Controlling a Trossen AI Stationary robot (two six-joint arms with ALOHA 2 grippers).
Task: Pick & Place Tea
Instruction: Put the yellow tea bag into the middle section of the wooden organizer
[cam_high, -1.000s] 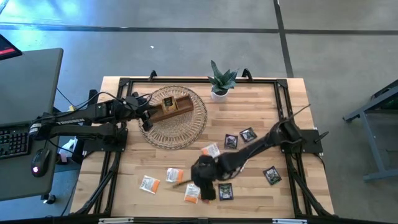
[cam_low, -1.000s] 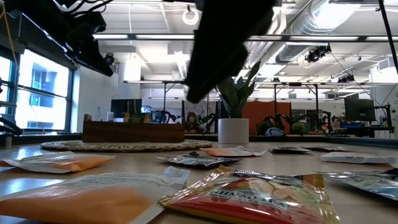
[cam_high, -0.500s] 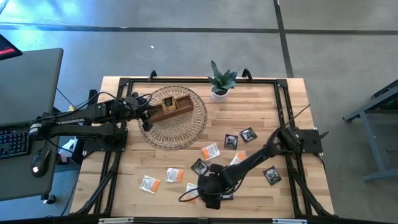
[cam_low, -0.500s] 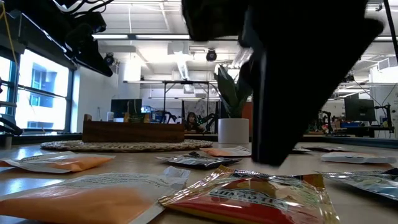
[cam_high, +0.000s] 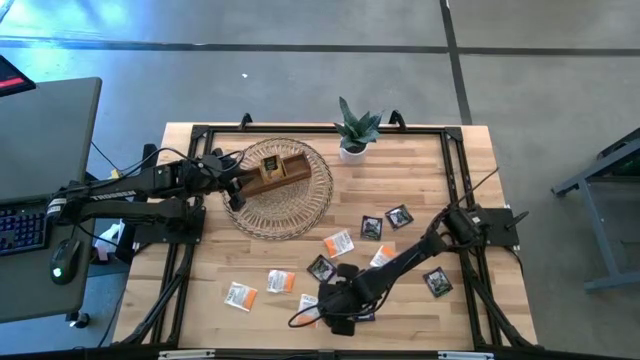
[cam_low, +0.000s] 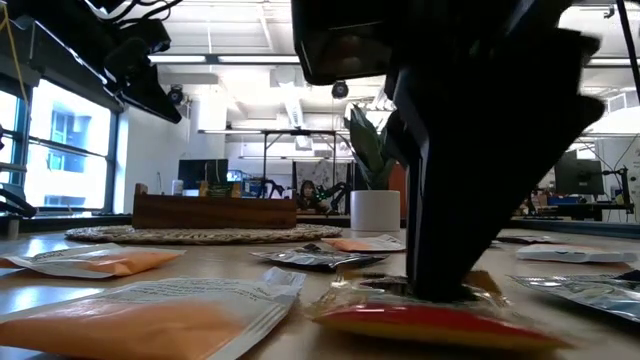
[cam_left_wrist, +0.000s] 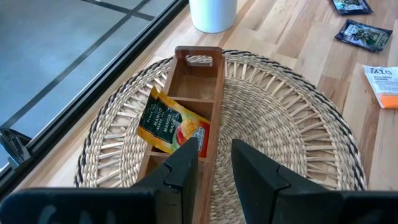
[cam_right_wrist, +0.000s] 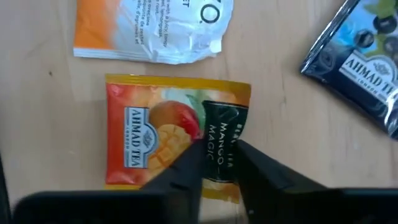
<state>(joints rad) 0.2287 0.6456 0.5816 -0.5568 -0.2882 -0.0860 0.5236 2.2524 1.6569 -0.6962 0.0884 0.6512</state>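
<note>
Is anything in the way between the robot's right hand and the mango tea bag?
No. The right hand is already down on the mango tea bag, its fingers pressing the packet's edge on the table. Nothing visible lies between them.

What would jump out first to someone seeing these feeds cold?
The right gripper is pressed down on a red-and-yellow mango tea sachet at the table's near edge, fingers pinching its edge. Other sachets lie scattered around it. Across the table, the left gripper hangs over the wooden tray on the woven mat, one mango sachet already inside.
</note>
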